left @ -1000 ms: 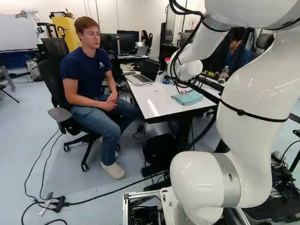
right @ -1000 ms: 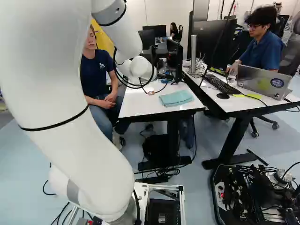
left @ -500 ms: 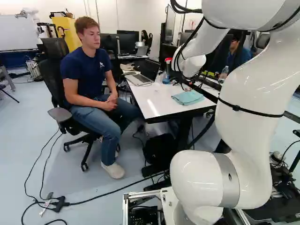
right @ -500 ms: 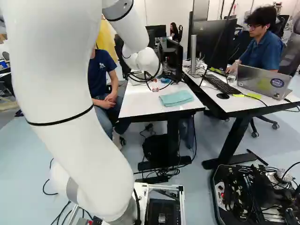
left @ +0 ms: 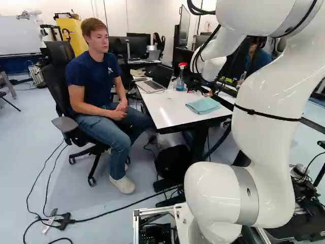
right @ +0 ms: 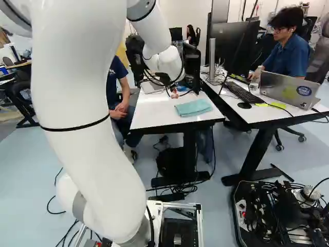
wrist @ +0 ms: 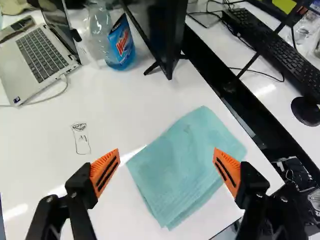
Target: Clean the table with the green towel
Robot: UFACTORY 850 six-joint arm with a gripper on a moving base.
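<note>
Grasping green towel [wrist: 182,165], judged next | gripper [wrist: 167,150]: open, nothing held | advised: centre over it, descend square to tabletop [wrist: 112,115], close gently.

An office-like lab: desks [right: 149,116], laptops [right: 282,88], exposed electronics [right: 275,216] and, seemingly, a whiteboard [left: 19,38].

Glossy white arm [left: 269,94], thin black straps [left: 264,115], grey joint bands [left: 248,195], looped black cables [left: 201,12], ribbed orange pads [wrist: 102,165].

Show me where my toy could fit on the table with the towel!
The table has a bare patch between the laptop and the towel, beside the little drawing. It's crowded where the spray bottle stands between laptop and monitor.
</note>
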